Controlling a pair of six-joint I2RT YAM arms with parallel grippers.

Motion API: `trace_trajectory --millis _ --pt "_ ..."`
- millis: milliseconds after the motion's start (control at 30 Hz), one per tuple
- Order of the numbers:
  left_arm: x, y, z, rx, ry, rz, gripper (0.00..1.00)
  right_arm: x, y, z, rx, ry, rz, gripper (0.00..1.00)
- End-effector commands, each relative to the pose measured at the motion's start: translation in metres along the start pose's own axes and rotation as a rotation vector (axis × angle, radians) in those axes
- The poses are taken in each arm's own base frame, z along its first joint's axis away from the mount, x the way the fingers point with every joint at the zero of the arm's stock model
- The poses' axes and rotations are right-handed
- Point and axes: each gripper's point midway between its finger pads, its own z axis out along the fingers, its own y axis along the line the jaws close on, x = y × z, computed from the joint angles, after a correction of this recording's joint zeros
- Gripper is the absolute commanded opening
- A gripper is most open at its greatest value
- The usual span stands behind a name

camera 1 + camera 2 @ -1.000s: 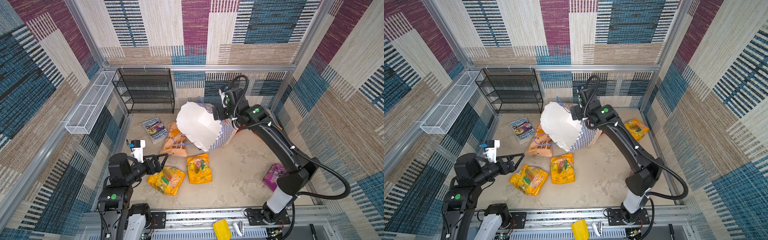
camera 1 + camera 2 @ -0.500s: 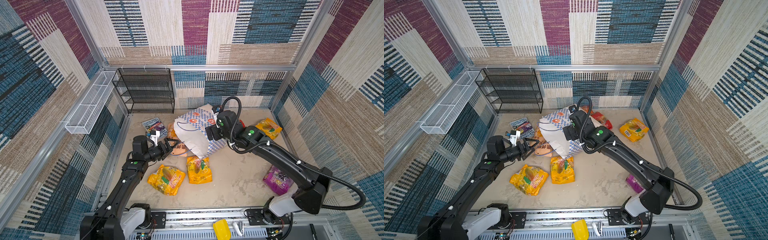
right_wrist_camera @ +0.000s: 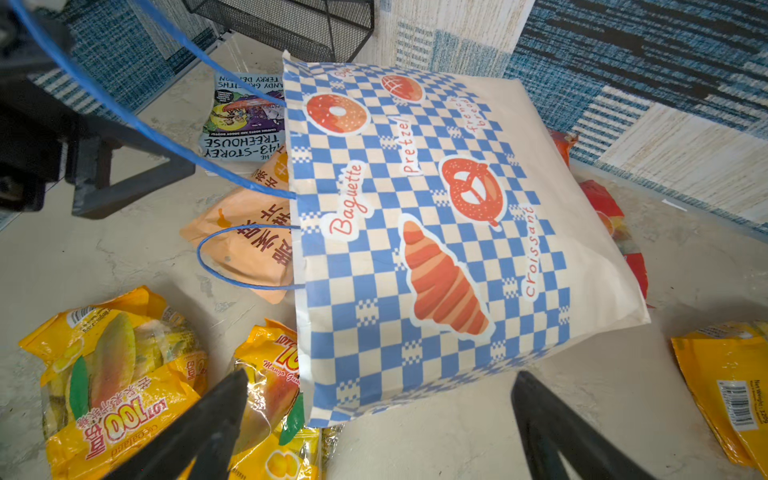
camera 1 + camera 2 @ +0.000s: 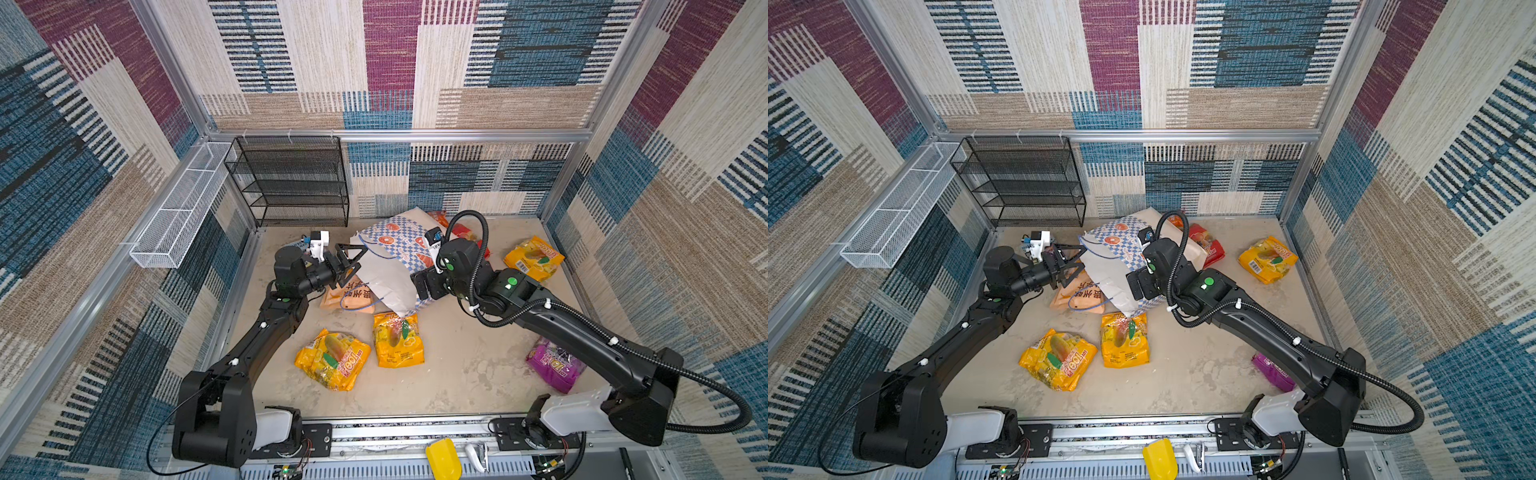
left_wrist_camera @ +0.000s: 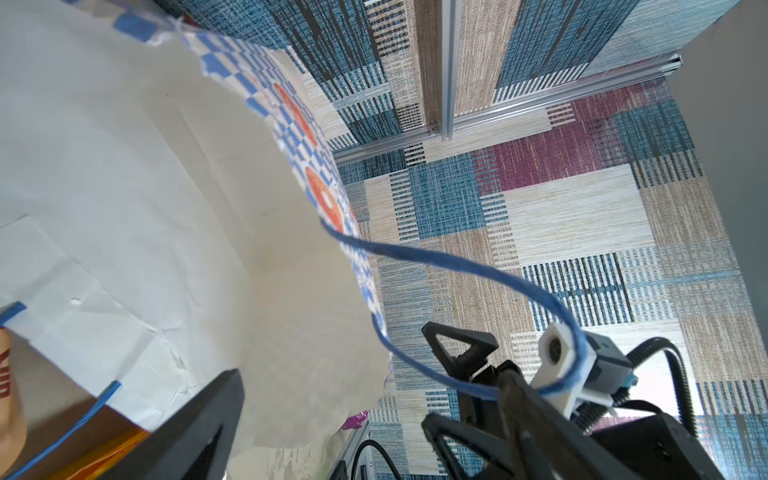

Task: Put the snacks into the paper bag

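The paper bag [image 4: 399,245] lies on its side on the floor, its white inside [image 5: 124,166] facing left. My left gripper [image 4: 353,264] [image 5: 332,374] stands open at the mouth, and a blue cord handle [image 5: 457,266] stands up in front of it. My right gripper [image 4: 422,286] [image 3: 380,378] hovers open over the bag's checked side [image 3: 415,232]. Snacks lie around: two yellow packets [image 4: 332,359] [image 4: 397,340] in front, a pale orange one [image 4: 349,297] partly under the mouth, a red one [image 4: 465,232] behind, a yellow one [image 4: 534,257] and a purple one [image 4: 552,365] at the right.
A book [image 3: 245,120] lies by the bag's mouth, beyond the left gripper. A black wire shelf [image 4: 291,183] stands at the back left wall, with a white wire basket [image 4: 178,208] on the left wall. Aluminium rails edge the floor.
The bag stood tilted by the right gripper and now lies on its side on the floor. The left arm has reached forward to its mouth. The right arm has lowered.
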Motion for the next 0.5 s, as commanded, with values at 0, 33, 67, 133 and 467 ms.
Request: trace_trajectory --millis 0,33,67,133,467 --pt "-0.002 -0.022 0.007 0.071 0.027 0.028 0.99 -0.008 0.007 0.001 -0.015 -0.029 -0.023 1.00" --pt "-0.002 -0.024 0.009 0.075 0.032 0.027 0.99 -0.008 0.009 0.004 -0.015 -0.025 -0.033 1.00" --pt "-0.002 -0.025 0.010 0.079 0.036 0.025 0.99 -0.009 0.011 0.008 -0.013 -0.022 -0.043 1.00" --pt "0.000 -0.029 0.011 0.088 0.042 0.029 0.99 -0.014 0.015 0.015 0.000 -0.017 -0.059 1.00" --pt "-0.005 -0.056 0.011 0.102 0.053 0.078 0.99 -0.024 0.023 0.047 0.053 0.007 -0.107 1.00"
